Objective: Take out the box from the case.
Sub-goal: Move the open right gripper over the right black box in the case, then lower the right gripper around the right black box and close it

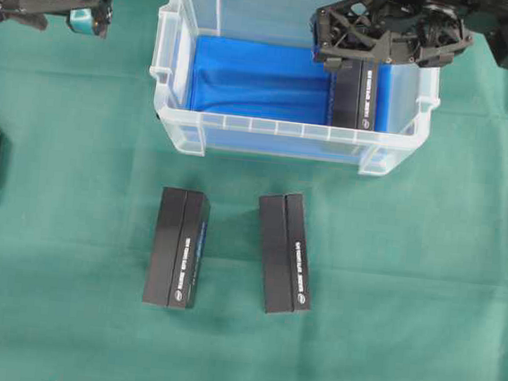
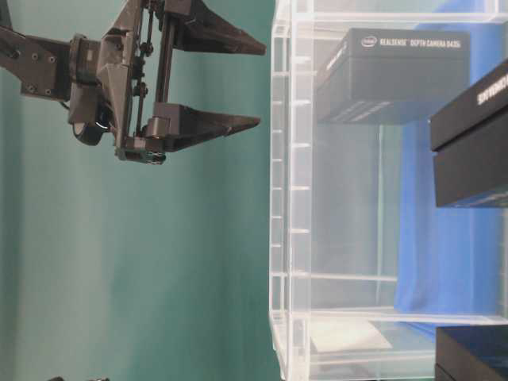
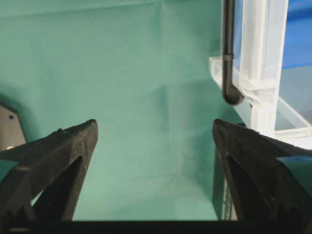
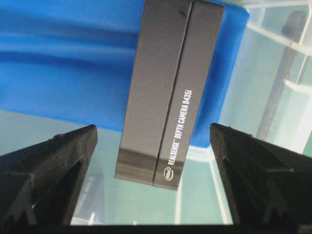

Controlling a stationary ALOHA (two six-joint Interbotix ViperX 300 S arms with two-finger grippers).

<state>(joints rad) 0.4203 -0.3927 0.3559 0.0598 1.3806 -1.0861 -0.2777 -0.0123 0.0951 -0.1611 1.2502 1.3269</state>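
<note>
The case (image 1: 179,84) is a clear tub lined with blue cloth, at the back middle of the table. One black box (image 1: 355,94) lies flat at the case's right end. My right gripper (image 1: 321,37) hangs open above the rim, over that box. From table level it (image 2: 262,86) is clear of the rim, in line with the box (image 2: 397,75). The right wrist view has the box (image 4: 165,92) centred between the spread fingers, untouched. My left gripper (image 1: 101,0) is open and empty at the far left, outside the case.
Two more black boxes (image 1: 176,248) (image 1: 285,253) lie side by side on the green cloth in front of the case. The case's corner (image 3: 263,73) is just right of my left gripper (image 3: 153,127). Black mounts sit at the table's left and right edges.
</note>
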